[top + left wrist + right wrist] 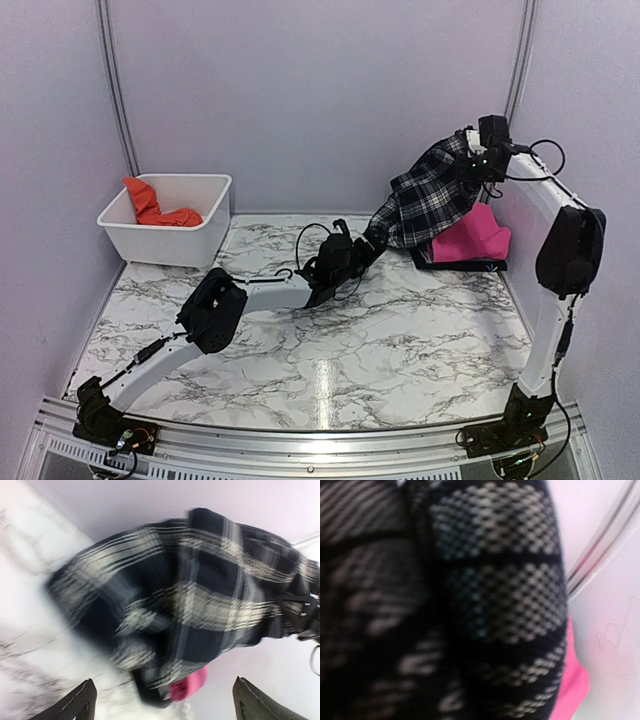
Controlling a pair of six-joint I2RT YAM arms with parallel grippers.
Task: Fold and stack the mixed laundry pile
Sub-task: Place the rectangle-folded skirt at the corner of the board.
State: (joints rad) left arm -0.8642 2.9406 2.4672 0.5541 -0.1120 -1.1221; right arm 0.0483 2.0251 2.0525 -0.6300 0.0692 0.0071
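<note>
**A:** Status check, biggest item first?

**B:** The plaid shirt point(430, 200) hangs folded from the right gripper point(487, 160), which is raised high and clamped shut on the shirt's upper edge. The cloth drapes down and across, and its lower end is just ahead of the left gripper point(366, 240). That gripper's fingers point(80, 702) are spread wide with nothing between them. My read is that this piece has already been folded.

**A:** And the rest?

**B:** The white bin point(200, 240) sits well apart, on the left gripper's outer side. The orange t-shirt point(150, 205) lies crumpled inside it, apparently untouched. A folded pink garment point(478, 238) lies below the right gripper, partly under the hanging shirt. The orange t-shirt has yet to be folded and stacked; the plaid shirt has only to be stacked.

**A:** Anything unreadable?

**B:** Three things:
- The right wrist view is filled with blurred plaid weave and shows none of its own fingers, so the grip is read from the overhead view.
- The left wrist view is smeared, so I cannot tell whether the shirt's lower end touches the table point(400, 330).
- A dark layer under the pink garment cannot be identified.
</note>
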